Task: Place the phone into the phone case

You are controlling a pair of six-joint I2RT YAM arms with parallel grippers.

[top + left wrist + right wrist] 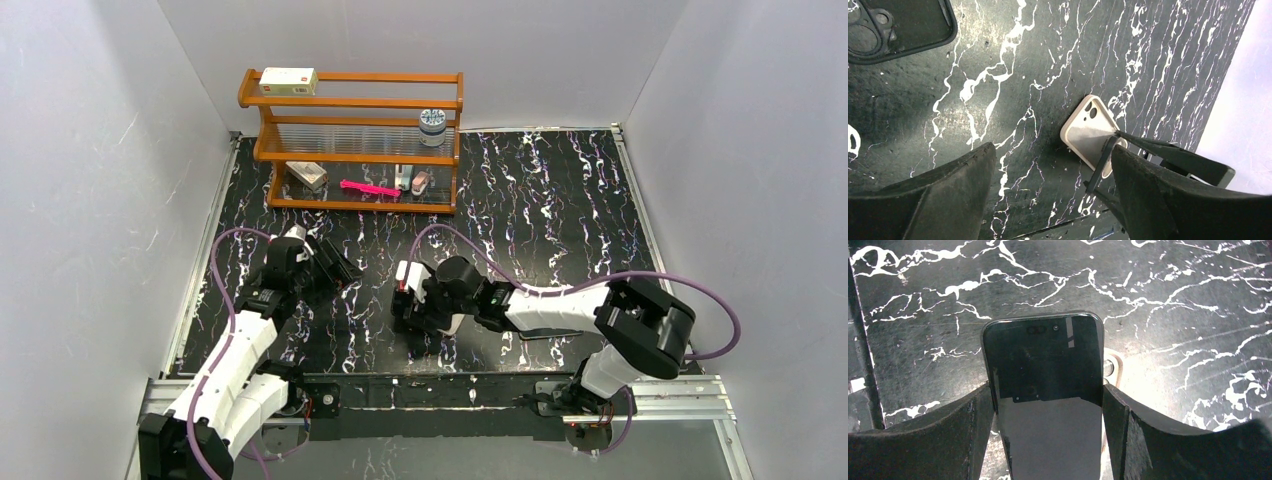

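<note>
The phone (1043, 355), with a dark glossy screen, stands between the fingers of my right gripper (1048, 390), which is shut on its long edges and holds it just above the table. In the left wrist view it shows edge-on as a thin dark strip (1102, 165). Under it lies a pinkish-rimmed phone (1088, 131) with its pale grey back up. The black phone case (903, 25) lies flat at the top left of the left wrist view, camera cutouts showing. My left gripper (1050, 150) is open and empty over bare table between case and phones. In the top view the left gripper (335, 265) and right gripper (408, 305) are close together.
A wooden rack (352, 105) stands at the back with a box (287, 80), a jar (432, 126) and a pink item (368, 188) on its shelves. White walls enclose the black marbled table (560, 210). The table's near edge rail (450, 385) runs in front.
</note>
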